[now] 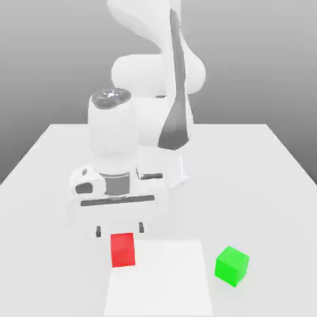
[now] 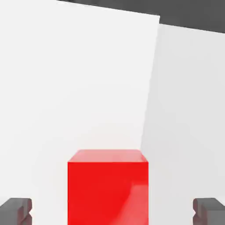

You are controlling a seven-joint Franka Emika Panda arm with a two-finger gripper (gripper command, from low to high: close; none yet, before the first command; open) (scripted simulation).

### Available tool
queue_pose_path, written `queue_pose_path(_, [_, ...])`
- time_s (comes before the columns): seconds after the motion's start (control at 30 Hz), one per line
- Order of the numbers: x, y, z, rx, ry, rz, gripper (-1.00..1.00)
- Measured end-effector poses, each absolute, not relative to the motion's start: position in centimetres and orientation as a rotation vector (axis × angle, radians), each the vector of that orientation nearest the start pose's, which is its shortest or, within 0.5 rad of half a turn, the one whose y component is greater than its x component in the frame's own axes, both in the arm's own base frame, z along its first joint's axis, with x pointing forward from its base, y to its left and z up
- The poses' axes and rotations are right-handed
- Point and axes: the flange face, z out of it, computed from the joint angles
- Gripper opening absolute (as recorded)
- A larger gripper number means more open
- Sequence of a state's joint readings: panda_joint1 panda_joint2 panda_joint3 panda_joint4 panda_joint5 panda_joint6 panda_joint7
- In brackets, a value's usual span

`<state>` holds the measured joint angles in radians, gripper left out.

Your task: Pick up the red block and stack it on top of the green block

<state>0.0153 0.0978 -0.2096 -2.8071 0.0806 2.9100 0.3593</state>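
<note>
The red block (image 1: 122,249) rests on the white table at the front, left of centre in the exterior view. My gripper (image 1: 119,231) hangs just above it, open, with one dark fingertip on each side of the block's top. In the hand view the red block (image 2: 107,186) sits between the two dark fingertips (image 2: 16,210), with a wide gap on either side and no contact. The green block (image 1: 231,265) stands apart on the table, toward the exterior view's right of the red one.
A brighter white square patch (image 1: 161,278) lies on the table (image 1: 260,179) between the two blocks. The arm's white base (image 1: 167,130) rises behind the gripper.
</note>
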Motion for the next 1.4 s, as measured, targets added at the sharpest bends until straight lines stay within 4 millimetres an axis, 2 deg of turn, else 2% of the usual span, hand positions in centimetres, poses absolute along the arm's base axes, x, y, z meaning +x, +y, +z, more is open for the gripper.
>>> queue_pose_path(0.13, [36.1,-7.9,15.3,-2.986,0.978,-0.007,0.00])
queue_pose_path(0.17, [36.0,-7.9,14.7,-2.986,0.980,-0.003,-1.00])
queue_pose_path(0.4, [35.9,-7.8,14.5,-2.986,0.980,-0.001,-1.00])
queue_pose_path(0.77, [36.0,-7.8,20.7,-2.989,0.967,-0.001,-1.00])
queue_pose_path(0.8, [36.5,-6.8,21.1,-3.015,0.884,-0.001,-1.00])
queue_pose_path(0.87, [38.0,-1.3,21.8,-3.095,0.552,0.000,-1.00])
queue_pose_path(0.97, [39.2,5.5,22.9,-3.143,0.101,0.000,-1.00])
queue_pose_path(1.1, [38.8,14.9,24.2,-3.103,-0.497,0.001,-1.00])
queue_pose_path(1.13, [38.3,16.8,23.8,-3.084,-0.596,0.002,-1.00])
queue_pose_path(1.17, [38.1,17.9,23.0,-3.073,-0.649,0.002,-1.00])
queue_pose_path(1.2, [38.8,16.4,22.0,-3.083,-0.596,0.002,-1.00])
queue_pose_path(1.27, [39.1,15.8,19.8,-3.087,-0.577,0.003,-1.00])
queue_pose_path(1.3, [39.1,15.7,18.8,-3.088,-0.574,0.003,1.00])
queue_pose_path(1.4, [39.1,15.7,18.8,-3.088,-0.574,0.003,1.00])
